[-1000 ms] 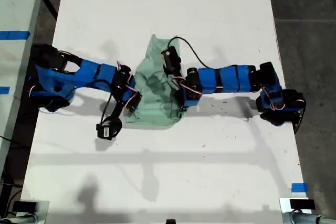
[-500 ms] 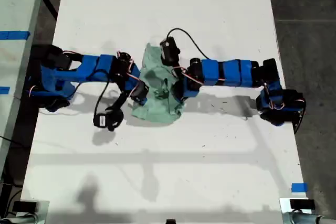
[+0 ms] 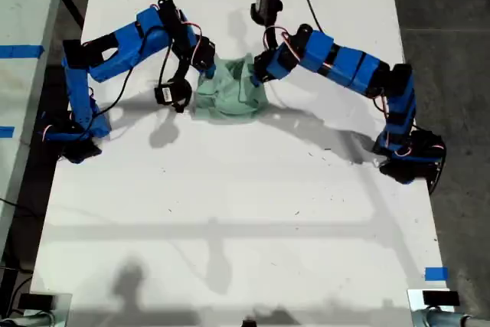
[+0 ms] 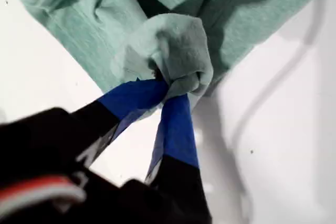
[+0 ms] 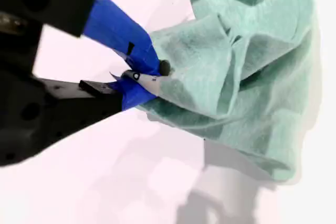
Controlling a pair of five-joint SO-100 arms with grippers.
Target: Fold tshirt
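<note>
Tshirt (image 3: 230,93) hangs bunched between both arms, its long axis across the exterior view, pinched by first gripper (image 4: 167,86) and second gripper (image 5: 143,80).

Bright overhead light, soft shadows on table (image 3: 230,250) (wrist views blurry)

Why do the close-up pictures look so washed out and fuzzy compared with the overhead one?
In the first wrist view the black gripper body is blurred, being so near the lens, while the tshirt stays sharp. In the second wrist view the white table glares pinkish. The exterior view is evenly lit, with soft arm shadows.
</note>
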